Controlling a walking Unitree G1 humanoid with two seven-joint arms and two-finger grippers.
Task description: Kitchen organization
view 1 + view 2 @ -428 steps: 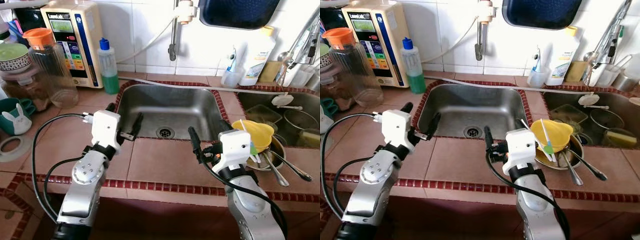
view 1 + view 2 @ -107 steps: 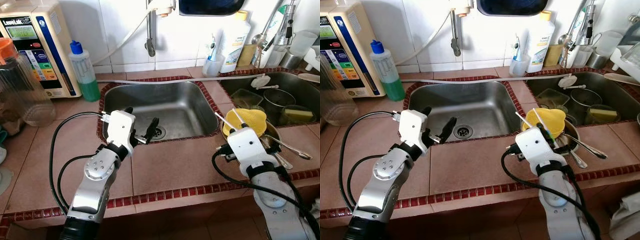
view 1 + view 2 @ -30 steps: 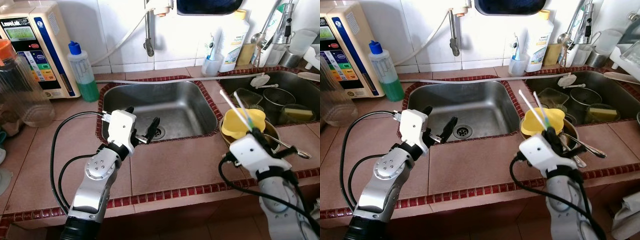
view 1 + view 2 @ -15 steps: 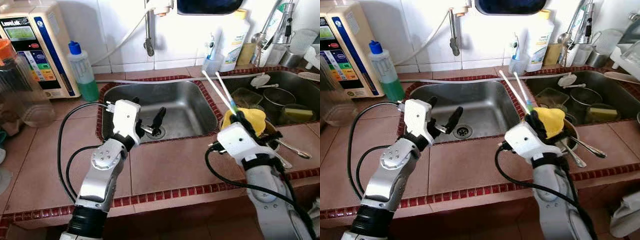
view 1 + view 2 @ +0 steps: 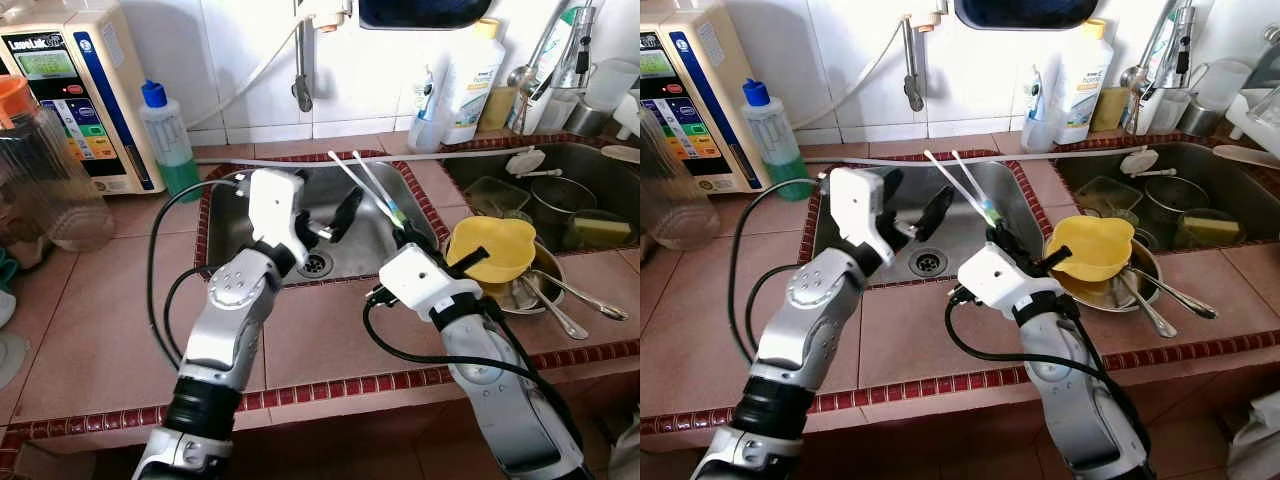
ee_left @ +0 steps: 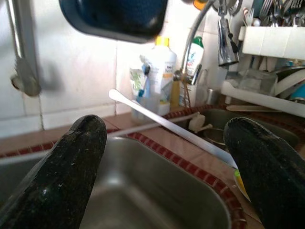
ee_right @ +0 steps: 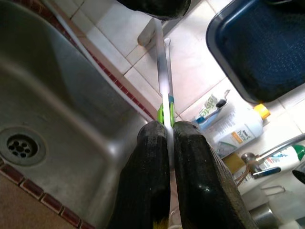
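Right gripper [image 7: 164, 138] jaws pinching tongs [image 5: 366, 192] (green-tipped) over sink [image 5: 400, 225]; left gripper [image 5: 325, 215] jaws spread, tongs tips between them.

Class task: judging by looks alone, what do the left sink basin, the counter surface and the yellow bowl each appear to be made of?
Sink basin: brushed stainless steel, judging by its grey, softly reflective sheen. Counter: matte terracotta-coloured tile, probably ceramic, with visible grout lines and small dark red edging tiles. Yellow bowl: likely plastic, given its opaque, uniform colour and dull gloss.

a home kitchen: steel sink [image 5: 380, 215] in a tiled surface [image 5: 90, 300], dirty dishes [image 5: 520, 270], probably a soap bottle [image 5: 165, 140].
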